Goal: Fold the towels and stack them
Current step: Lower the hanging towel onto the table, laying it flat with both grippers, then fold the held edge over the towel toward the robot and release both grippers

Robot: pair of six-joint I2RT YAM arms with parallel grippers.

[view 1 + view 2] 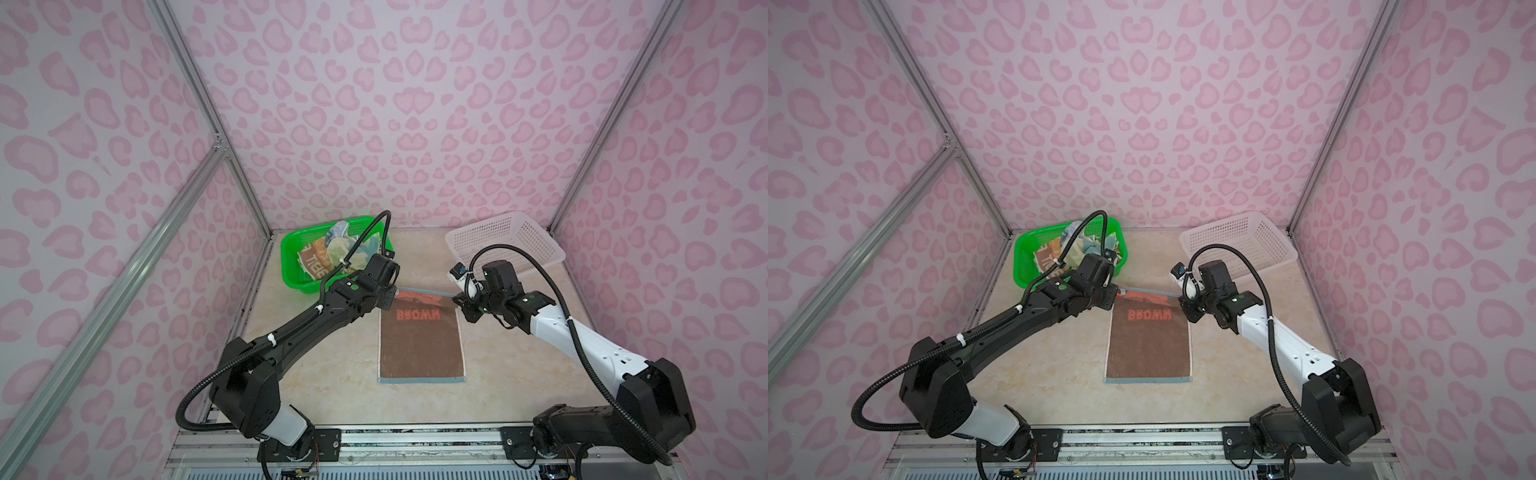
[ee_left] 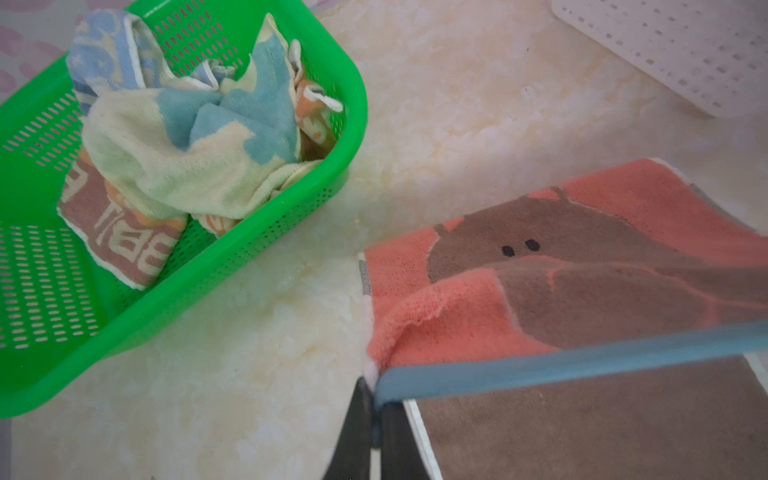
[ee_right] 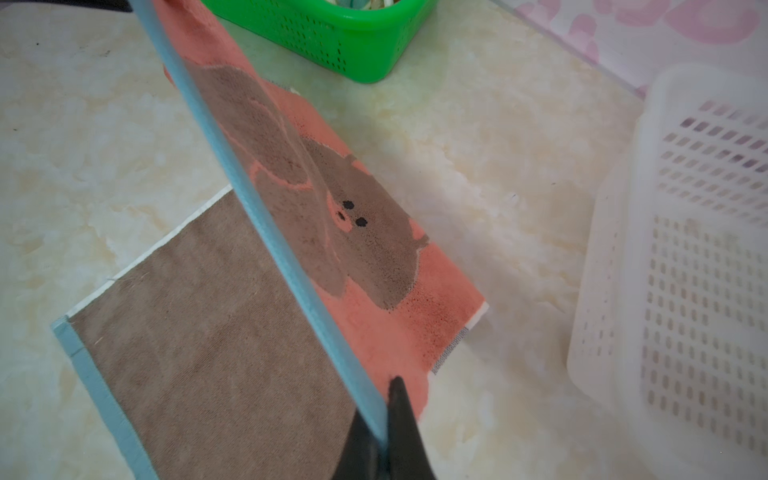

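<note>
Pinching the towel (image 1: 422, 345) by its far blue hem (image 1: 424, 291), your left gripper (image 2: 374, 399) and right gripper (image 3: 384, 405) were each clamped on a corner. The hem was taut and raised, and the near half lay flat on the table (image 1: 332, 374). Bare table flanked it. The green basket (image 1: 291, 257) of other towels (image 2: 187, 158) seemed just beside the left gripper, and the white basket (image 1: 507, 241) sat at the far right. Pink walls (image 1: 374, 124) enclosed three sides.
</note>
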